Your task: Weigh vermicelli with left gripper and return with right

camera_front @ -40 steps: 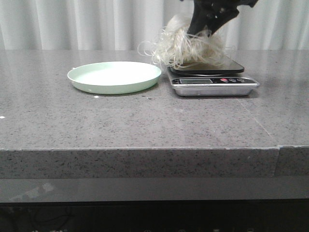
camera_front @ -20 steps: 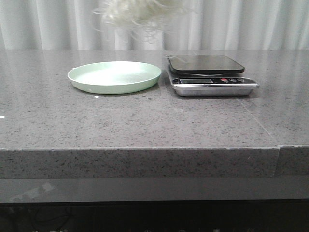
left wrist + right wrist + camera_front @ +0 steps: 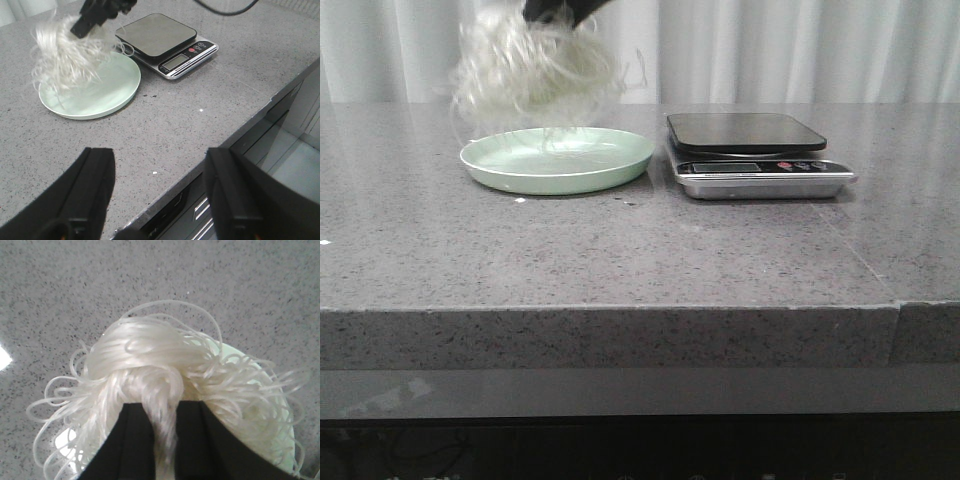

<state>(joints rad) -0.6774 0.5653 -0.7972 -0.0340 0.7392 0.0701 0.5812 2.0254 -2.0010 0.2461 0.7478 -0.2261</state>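
Observation:
The vermicelli [image 3: 530,75], a fluffy off-white mound of thin strands, hangs just above the pale green plate [image 3: 610,165]. My right gripper [image 3: 560,10] is shut on its top; only the black tip shows at the front view's upper edge. The right wrist view shows my right gripper [image 3: 165,412] pinching the vermicelli [image 3: 150,360] over the plate [image 3: 260,385]. In the left wrist view the vermicelli [image 3: 67,55] hangs over the plate [image 3: 120,85] under the right gripper [image 3: 82,30]. My left gripper [image 3: 160,175] is open and empty over the table's front edge.
A kitchen scale [image 3: 755,150] with a bare dark platform stands right of the plate; it also shows in the left wrist view [image 3: 165,42]. The grey stone table [image 3: 620,250] ends in a front edge. White curtains hang behind.
The right gripper lifted the vermicelli off the scale, carried it left and has lowered it to just above the plate. The scale platform is now bare.

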